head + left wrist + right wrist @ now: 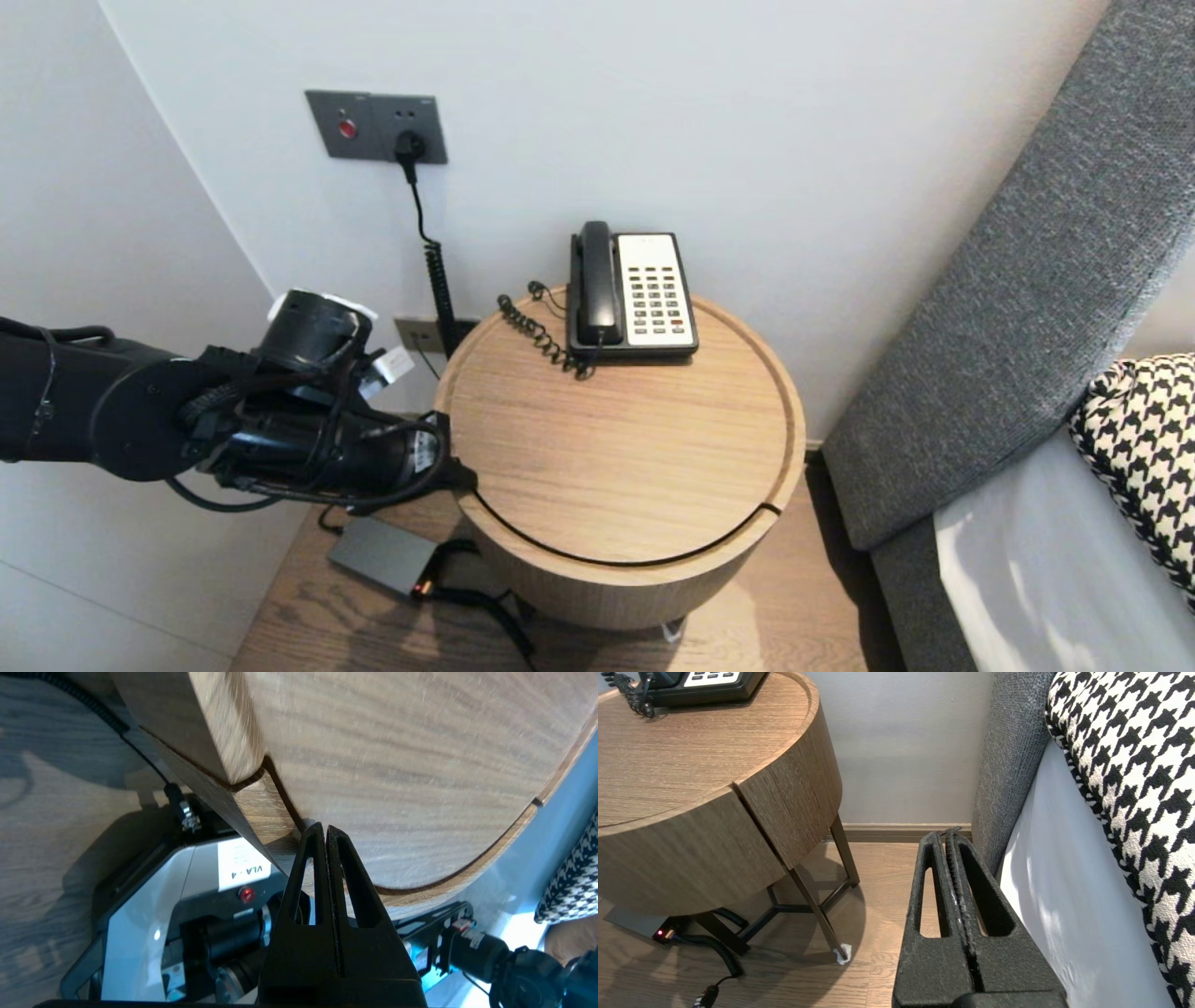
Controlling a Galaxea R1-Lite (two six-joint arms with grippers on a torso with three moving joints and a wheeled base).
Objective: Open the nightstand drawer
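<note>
Left gripper (pixel 325 829): jaws pressed together, holding nothing. Tips sit at the dark seam on the left rim of the round light-oak bedside table (pixel 607 448), where its curved drawer front (pixel 607 583) begins; contact unclear. Table stands against the wall. Right gripper (pixel 945 835): parked beside the bed, jaws together.

My left arm (pixel 93 411) reaches in level from my left side, its cabled wrist leading to my left gripper (pixel 325 828), whose fingers are pressed flat together, while my right arm rests idle low on my right, its right gripper (pixel 945 833) likewise closed tight.
</note>
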